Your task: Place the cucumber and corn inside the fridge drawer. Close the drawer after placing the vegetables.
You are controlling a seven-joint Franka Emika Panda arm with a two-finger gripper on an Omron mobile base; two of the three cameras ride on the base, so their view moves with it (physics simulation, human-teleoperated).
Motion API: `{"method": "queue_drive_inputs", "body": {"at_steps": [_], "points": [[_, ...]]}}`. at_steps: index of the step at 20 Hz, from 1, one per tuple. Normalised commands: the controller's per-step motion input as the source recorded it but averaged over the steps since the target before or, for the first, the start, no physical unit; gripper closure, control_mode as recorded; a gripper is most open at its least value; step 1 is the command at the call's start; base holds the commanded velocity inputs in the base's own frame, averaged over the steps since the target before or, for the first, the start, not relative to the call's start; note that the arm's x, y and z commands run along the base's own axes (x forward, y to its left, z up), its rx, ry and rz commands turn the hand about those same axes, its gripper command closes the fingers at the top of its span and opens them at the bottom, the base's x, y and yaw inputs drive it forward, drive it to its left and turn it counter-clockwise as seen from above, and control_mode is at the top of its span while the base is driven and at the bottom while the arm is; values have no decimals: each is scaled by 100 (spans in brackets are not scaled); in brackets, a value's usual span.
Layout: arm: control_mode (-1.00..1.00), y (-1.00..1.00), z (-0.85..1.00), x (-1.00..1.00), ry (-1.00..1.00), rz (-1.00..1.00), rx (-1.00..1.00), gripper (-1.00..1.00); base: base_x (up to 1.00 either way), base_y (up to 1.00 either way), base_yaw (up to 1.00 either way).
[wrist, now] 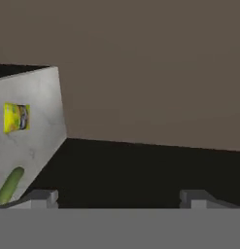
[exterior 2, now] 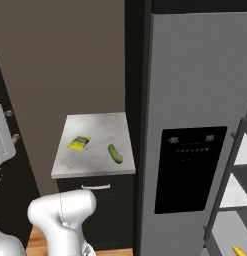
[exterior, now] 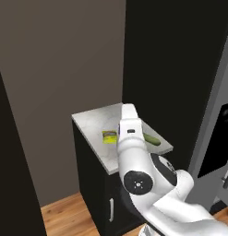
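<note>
The dark green cucumber (exterior 2: 114, 153) lies on the marble counter top (exterior 2: 95, 127), near its right front edge. It also shows as the cucumber (exterior: 151, 139) beside my arm and the cucumber (wrist: 9, 186) at the lower left of the hand view. My gripper (wrist: 119, 199) is open, with nothing between its fingertips (wrist: 41, 198). It hovers off to the side of the counter, facing the brown wall. The yellow corn (exterior 2: 239, 251) peeks in at the bottom right corner, low inside the open fridge. I cannot make out the fridge drawer itself.
A flat yellow-green snack packet (exterior 2: 79, 143) lies on the counter left of the cucumber. The grey fridge door (exterior 2: 195, 90) with a black dispenser panel (exterior 2: 190, 170) stands right of the counter. White shelves (exterior 2: 240, 190) show at the far right. Below the counter top is a dark cabinet (exterior: 94, 184).
</note>
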Motion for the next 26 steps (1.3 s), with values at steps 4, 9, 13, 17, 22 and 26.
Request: {"method": "queue_drive_inputs", "body": {"at_steps": [4,9,13,17,22,26], "points": [[-100,-94,-50,72,-1,0,54,-100,0,0,0],[-100,-85,-39,74,13,-8,32,-100,0,0,0],[-100,-43,-45,64,24,-14,4,-100,0,0,0],[-100,-42,-57,46,30,-23,7,-100,0,0,0],[-100,-47,-47,59,32,-21,12,-100,0,0,0],[-100,-31,-31,55,20,-17,8,-100,0,0,0]]}}
